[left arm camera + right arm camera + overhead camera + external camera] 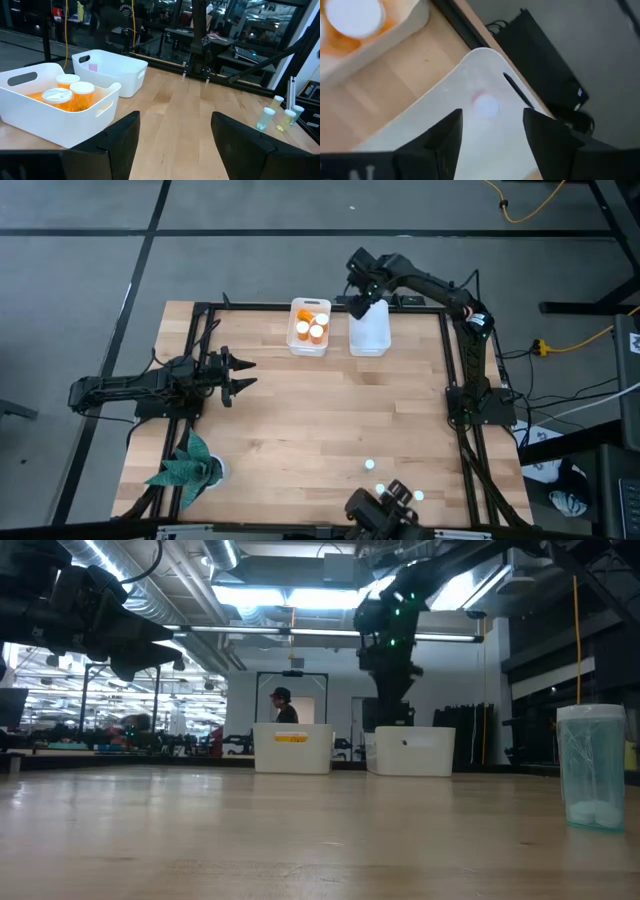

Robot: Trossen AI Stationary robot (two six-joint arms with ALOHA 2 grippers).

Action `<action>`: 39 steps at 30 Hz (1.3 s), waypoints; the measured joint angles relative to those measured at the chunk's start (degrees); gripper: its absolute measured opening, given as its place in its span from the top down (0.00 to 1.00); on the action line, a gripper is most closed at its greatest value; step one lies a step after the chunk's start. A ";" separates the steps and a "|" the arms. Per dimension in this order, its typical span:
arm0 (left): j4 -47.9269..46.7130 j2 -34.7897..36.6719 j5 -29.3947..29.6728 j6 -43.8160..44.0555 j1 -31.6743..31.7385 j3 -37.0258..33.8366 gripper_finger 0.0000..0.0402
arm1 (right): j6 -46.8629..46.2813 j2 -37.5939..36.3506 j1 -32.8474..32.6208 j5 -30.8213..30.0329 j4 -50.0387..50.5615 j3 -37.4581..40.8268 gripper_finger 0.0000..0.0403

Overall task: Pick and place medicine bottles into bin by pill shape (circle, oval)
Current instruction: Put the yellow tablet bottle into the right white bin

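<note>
Across the tabletop from my high camera, most of the wood lies bare. Both bins sit side by side at the far edge. The left bin holds three orange bottles with white caps; a fourth lies on its side behind them. The right bin holds one small bottle, a pale cap lying on the bin floor in the right wrist view.

My right arm reaches over that right bin, and the right gripper hangs just above it with its jaws spread and nothing between them. I judge that the small bottle below it has just been delivered, though nothing here proves it.

My left arm waits over the left edge of the tabletop; the left gripper points toward the middle, jaws spread and empty.

Left to sort, as far as I can see, are the small pale bottles standing near the near edge toward the right; the left wrist view shows four of them close together, green and clear, and the low view shows one large and close to the lens. So the orange lot looks finished, and the small ones are barely begun.
</note>
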State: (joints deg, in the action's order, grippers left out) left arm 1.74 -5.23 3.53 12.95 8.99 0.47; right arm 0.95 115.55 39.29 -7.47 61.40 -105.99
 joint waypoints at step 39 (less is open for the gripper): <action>0.00 0.00 0.00 0.00 0.00 0.00 0.41 | -14.29 -0.45 -40.85 -5.49 29.35 -5.99 0.48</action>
State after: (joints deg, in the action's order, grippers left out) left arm 1.74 -5.23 3.53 12.95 8.99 0.47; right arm -13.34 115.11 -1.56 -12.96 90.75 -111.98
